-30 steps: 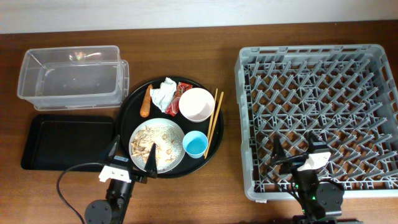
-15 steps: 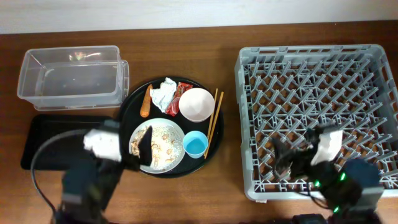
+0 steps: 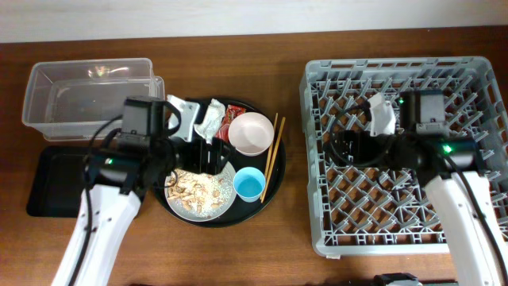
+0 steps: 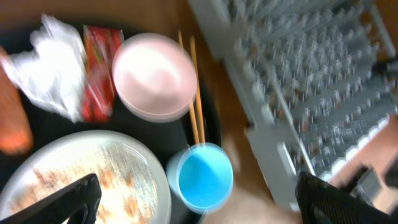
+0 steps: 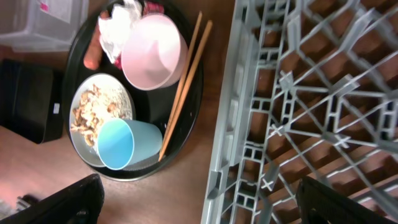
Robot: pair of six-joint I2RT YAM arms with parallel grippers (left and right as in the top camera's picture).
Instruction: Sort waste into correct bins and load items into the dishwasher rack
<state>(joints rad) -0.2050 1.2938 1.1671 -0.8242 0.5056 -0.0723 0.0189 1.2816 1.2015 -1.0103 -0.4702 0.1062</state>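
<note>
The white bowl [image 3: 251,133], light-blue cup [image 3: 248,185], chopsticks [image 3: 272,156] and white plate [image 3: 200,191] with beige scraps sit on the round black tray [image 3: 270,199]. The napkin [image 3: 208,119] and red wrapper [image 3: 232,116] lie at its back. The carrot stick [image 4: 12,121] shows in the left wrist view, hidden overhead by my arm. My left gripper [image 3: 210,153] hovers open over the plate and cup [image 4: 205,176]. My right gripper [image 3: 349,147] hovers open and empty over the left part of the grey rack [image 3: 413,199].
The clear box [image 3: 87,99] stands at the back left, with the flat black tray [image 3: 55,183] in front of it. A strip of bare wood separates the round tray from the rack's left wall [image 5: 230,124].
Both arms have risen from the front edge and swung forward. The left one now hangs over the round tray, the right one over the rack. Nothing was taken hold of.
</note>
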